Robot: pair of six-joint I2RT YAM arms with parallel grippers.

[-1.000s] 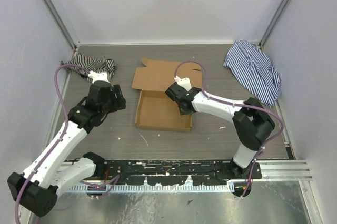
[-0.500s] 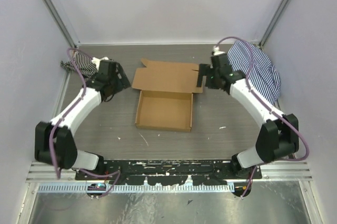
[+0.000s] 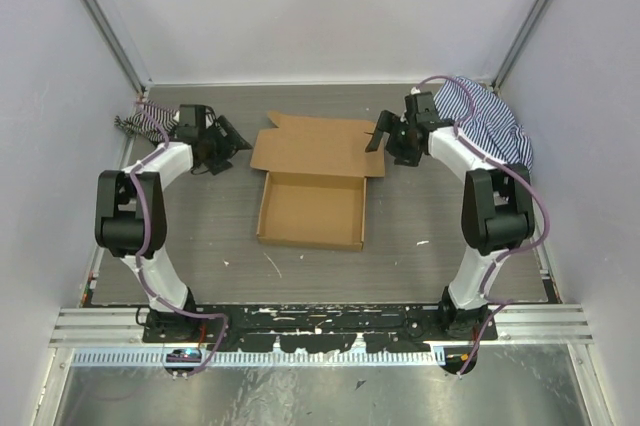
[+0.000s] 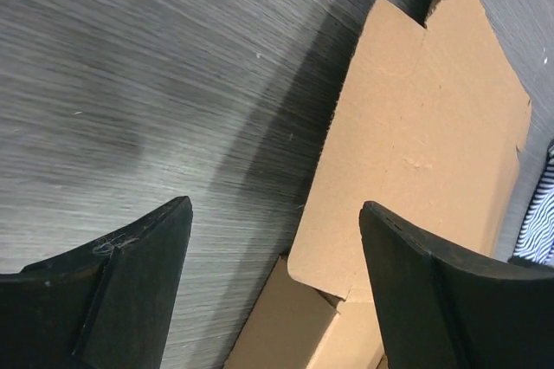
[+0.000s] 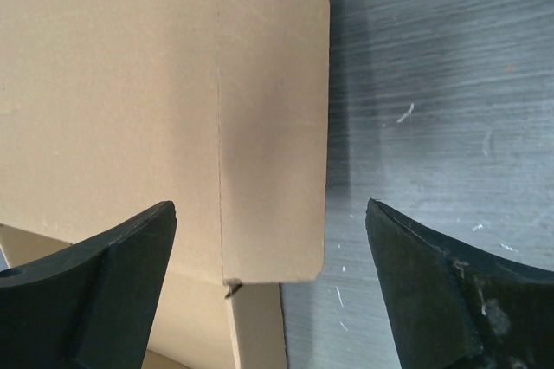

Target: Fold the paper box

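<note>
From overhead, shows the paper box point(image 3: 312, 211) lying at the middle of the table point(image 3: 200, 236), near half already raised into a shallow tray, far half spread flat as a lid panel with side tabs. Finds the left gripper point(image 3: 228, 141) just off the panel's left edge and the right gripper point(image 3: 383, 138) at its right tab, both wide open, holding nothing, aimed inward from opposite sides, apparently to take the lid at both ends together. Leaves the striped cloths point(image 3: 495, 136) bunched in the far corners, well apart from the work. Through the left wrist camera, looks past spread black fingers point(image 4: 130, 291) at bare table, with the left gripper point(image 4: 275, 213) empty and the paper box point(image 4: 415, 152) ahead and to the right, its rounded tab corner near the right finger but not touching. Catches a sliver of one of the striped cloths point(image 4: 541, 230) at the right border. Through the right wrist camera, frames the rounded lid tab of the paper box point(image 5: 130, 83) between parted fingers point(image 5: 95, 291), with the right gripper point(image 5: 270, 206) gaping, gripping nothing, straddling the tab's outer edge above grey table. Suggests a lineup for lifting, tab crease running lengthwise between the fingers. Points to the lid fold as the step in hand, the grippers starting to close. Calls for both sides rising evenly to keep the thin board from skewing.
</note>
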